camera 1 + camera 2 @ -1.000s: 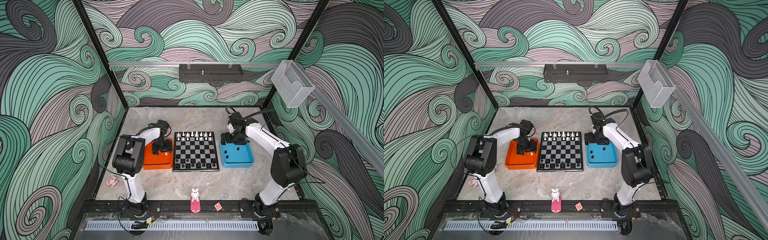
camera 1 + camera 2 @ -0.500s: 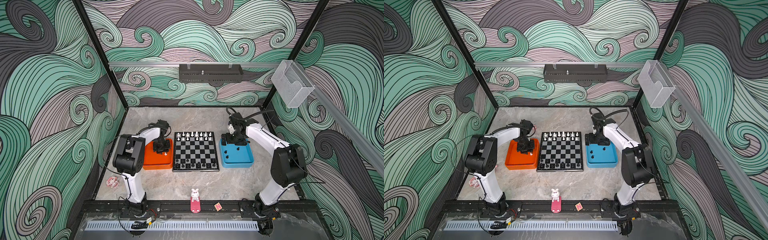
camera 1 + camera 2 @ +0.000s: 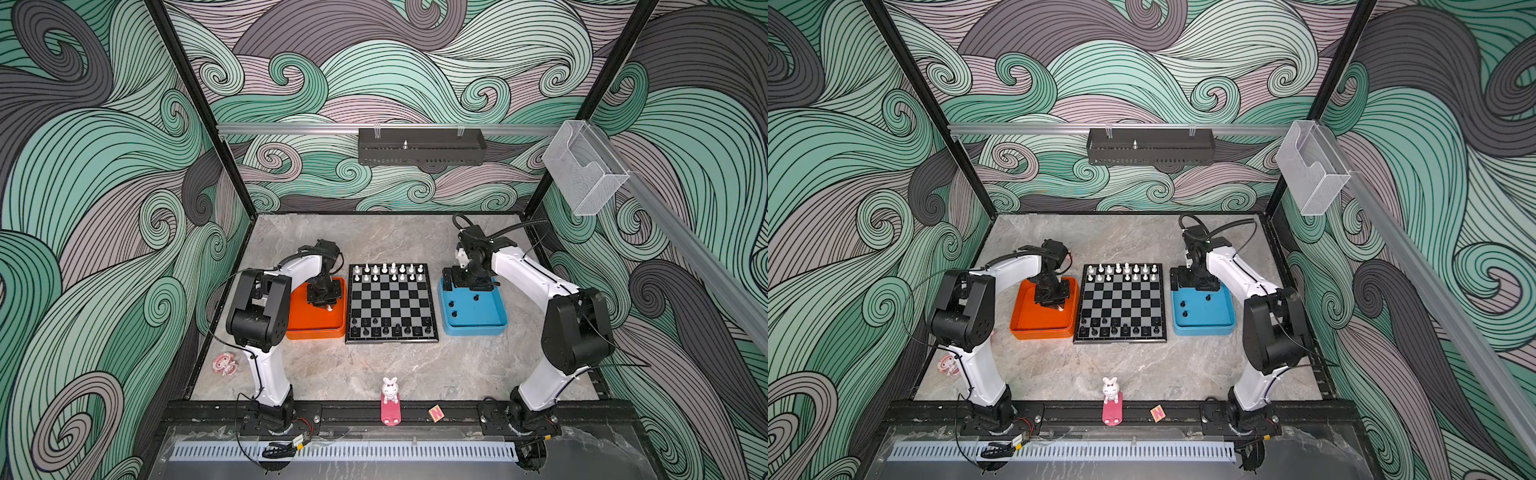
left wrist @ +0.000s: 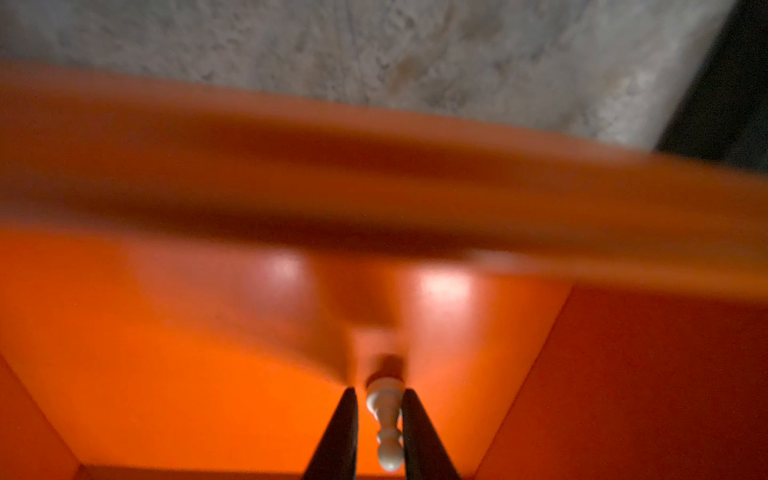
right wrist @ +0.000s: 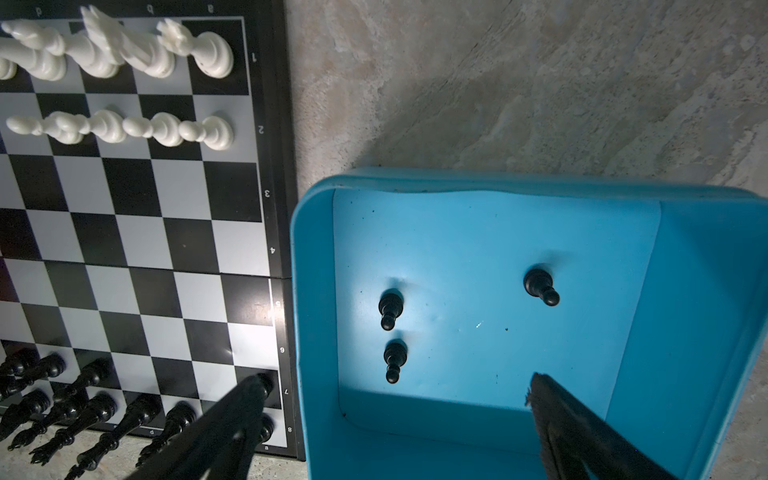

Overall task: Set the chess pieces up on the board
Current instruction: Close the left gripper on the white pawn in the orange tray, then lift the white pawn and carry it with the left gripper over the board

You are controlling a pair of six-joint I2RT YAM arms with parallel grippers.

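The board (image 3: 392, 299) (image 3: 1121, 301) (image 5: 137, 232) lies between an orange tray (image 3: 307, 328) (image 3: 1034, 322) (image 4: 166, 374) and a blue tray (image 3: 486, 320) (image 5: 685, 291). White chess pieces (image 3: 388, 272) fill its far rows and black ones (image 3: 386, 328) stand on its near rows. My left gripper (image 3: 324, 301) (image 4: 380, 392) is down in the orange tray, closing around a white pawn (image 4: 384, 419) (image 3: 1061, 308). Over the blue tray's far end my right gripper (image 3: 467, 286) (image 5: 399, 386) stands wide open and empty. Three black pawns (image 5: 390, 309) (image 5: 394, 359) (image 5: 540, 286) stand in that tray.
A white bunny on a pink stand (image 3: 390, 390) and a small lettered block (image 3: 435, 413) sit at the front edge. A pink figurine (image 3: 224, 363) lies at the front left. On the back rail hangs a black basket (image 3: 422, 146), and a clear box (image 3: 582, 170) on the right rail.
My left gripper has closed most of the way around the white pawn in the orange tray. Both arms have stayed almost where they were, and the right gripper is still wide open.
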